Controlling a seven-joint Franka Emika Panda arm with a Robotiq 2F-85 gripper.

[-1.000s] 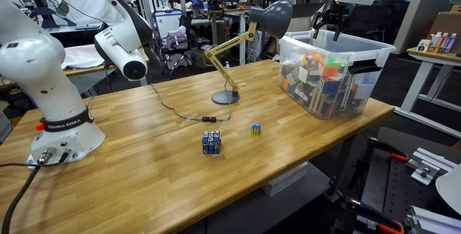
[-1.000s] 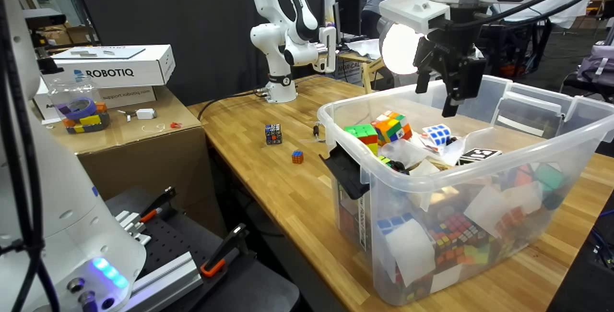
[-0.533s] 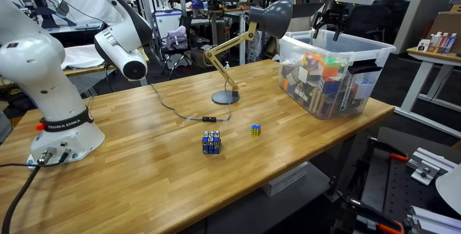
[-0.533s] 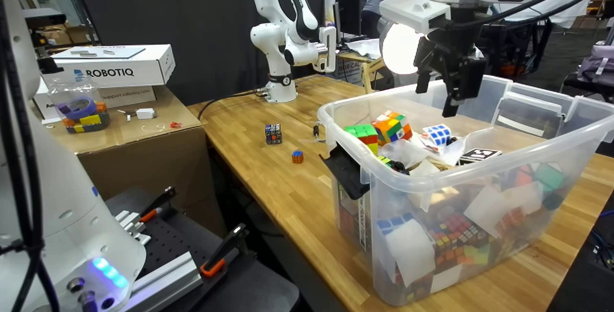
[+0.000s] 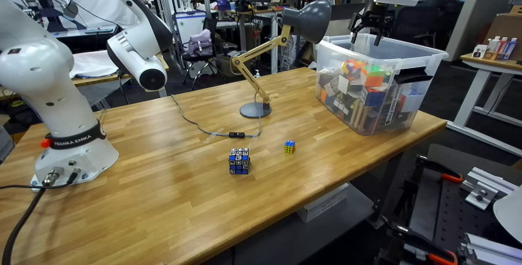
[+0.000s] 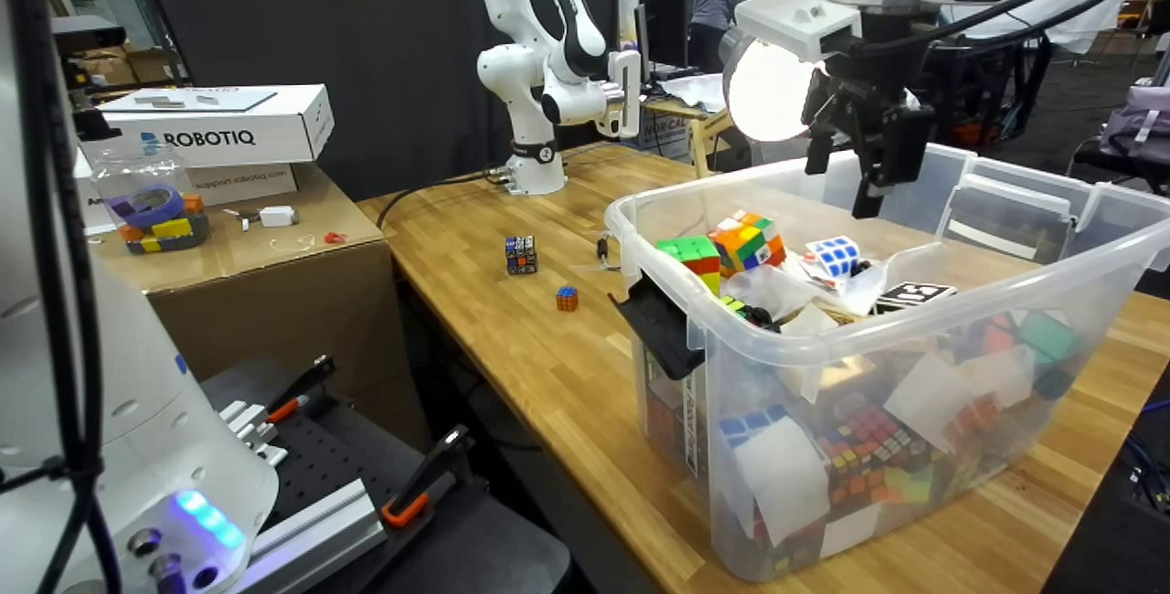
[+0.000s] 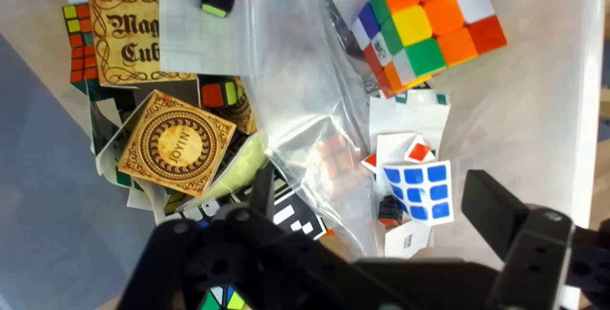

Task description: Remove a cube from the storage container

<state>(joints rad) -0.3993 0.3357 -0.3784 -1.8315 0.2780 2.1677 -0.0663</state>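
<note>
Tool [image 7: 371,193]: spread wide, gripping nothing | over storage container [image 6: 793,345] | readable: JOYIN box [image 7: 178,144], ROBOTIQ carton [image 6: 215,139]

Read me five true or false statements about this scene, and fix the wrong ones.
1. The claw hangs open over the storage container. True.
2. The claw is gripping a cube. False: it holds nothing.
3. The desk lamp stands inside the storage container. False: it stands on the tabletop.
4. On the tabletop, the smaller cube is nearer the storage container than the larger cube. True.
5. A box marked JOYIN lies in the storage container. True.
</note>
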